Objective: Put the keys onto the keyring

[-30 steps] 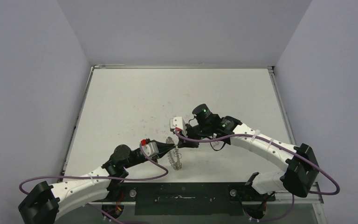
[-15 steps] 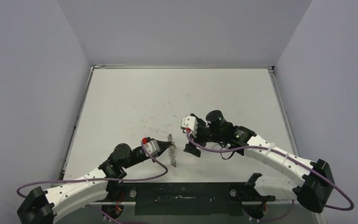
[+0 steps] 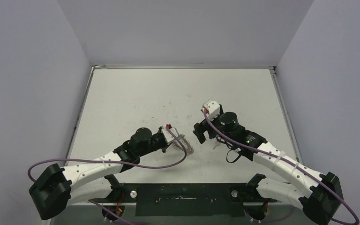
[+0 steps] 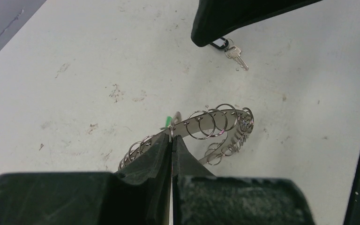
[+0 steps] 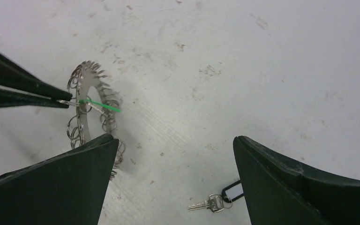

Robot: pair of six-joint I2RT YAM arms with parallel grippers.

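My left gripper [image 4: 172, 137] is shut on the rim of the keyring [image 4: 215, 123], a silvery band fringed with small wire loops, and holds it on edge just above the table [image 3: 136, 103]. A thin green tag [image 5: 101, 106] sticks out of the ring right at the pinch. A small silvery key [image 5: 208, 204] with a black-rimmed tag [image 5: 232, 191] lies loose on the table. My right gripper [image 5: 176, 139] is open above it with nothing between its fingers, to the right of the keyring [image 3: 186, 144].
The white tabletop is scuffed and stained, with grey walls on three sides. A black mounting rail [image 3: 183, 197] runs along the near edge. Purple cables [image 3: 159, 164] loop beside both arms.
The right gripper has opened and drawn back to the right, away from the keyring. The left arm has carried the keyring farther from the near edge, staying shut on it.
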